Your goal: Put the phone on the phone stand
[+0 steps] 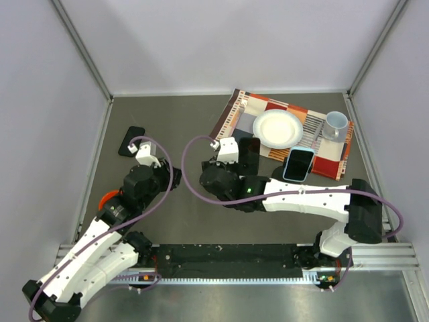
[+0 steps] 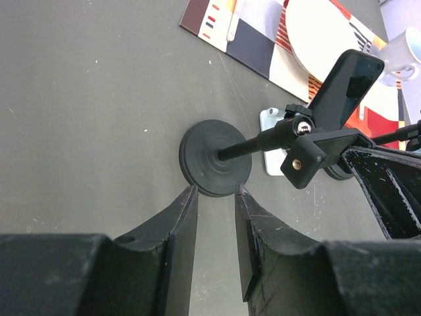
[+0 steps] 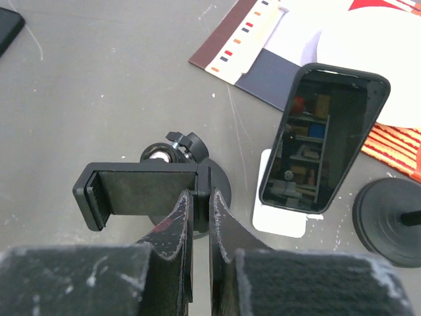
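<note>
Worktop [image 1: 174,114]: grey, walled in by pale panels on three sides.
Placemat [image 1: 315,144]: patterned cloth at the far right, carrying the plate and the mug.
Plate [image 1: 278,127]: white and round, on the placemat.
Mug [image 1: 336,125]: pale, right of the plate; its inside is too small to make out.
Second phone [image 1: 298,164]: blue-edged, held up on a black stand by the placemat's near edge.
Phone stand [image 3: 279,220]: white, just off the placemat's near-left corner.
Phone [image 3: 322,131]: black, seated in the phone stand, leaning back, dark screen mirroring shelves.
Clamp holder [image 3: 141,197]: black, on a pole with a round base [image 2: 214,158], just left of the phone stand.
Right gripper [image 3: 197,194]: jaws nearly together, pinching the clamp holder's end.
Left gripper [image 2: 216,191]: jaws apart, holding nothing, tips just short of the round base.
</note>
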